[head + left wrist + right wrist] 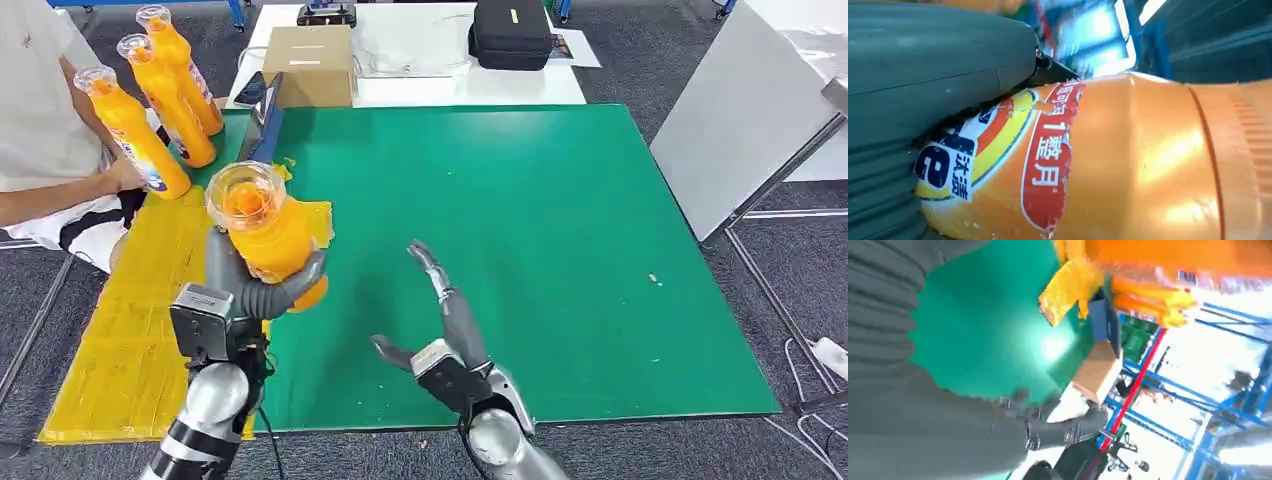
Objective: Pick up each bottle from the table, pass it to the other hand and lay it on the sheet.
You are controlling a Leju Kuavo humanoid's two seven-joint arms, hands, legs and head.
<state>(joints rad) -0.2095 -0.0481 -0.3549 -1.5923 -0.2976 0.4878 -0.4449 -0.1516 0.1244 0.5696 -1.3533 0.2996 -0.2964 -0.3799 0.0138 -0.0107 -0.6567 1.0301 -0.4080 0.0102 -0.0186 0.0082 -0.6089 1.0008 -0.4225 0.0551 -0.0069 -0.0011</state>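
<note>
Bottle [268, 232]: orange plastic, red-and-yellow label, clear cap, raised above the yellow sheet [140, 330]
Left robot hand [240, 292]: clamped around the bottle
Right robot hand [440, 320]: fingers apart, holding nothing, over the green desk [560, 230]

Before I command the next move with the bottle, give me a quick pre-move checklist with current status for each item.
1. Left robot hand grips the orange bottle: ok.
2. Bottle lifted off the green mat: ok.
3. Right robot hand holds nothing, fingers apart: ok.
4. Yellow sheet has bare room beside the left arm: ok.
5. Person's hand rests on one of the three standing bottles at the sheet's far end: not ok, keep away.
6. Grip firmness: cannot tell.
</note>
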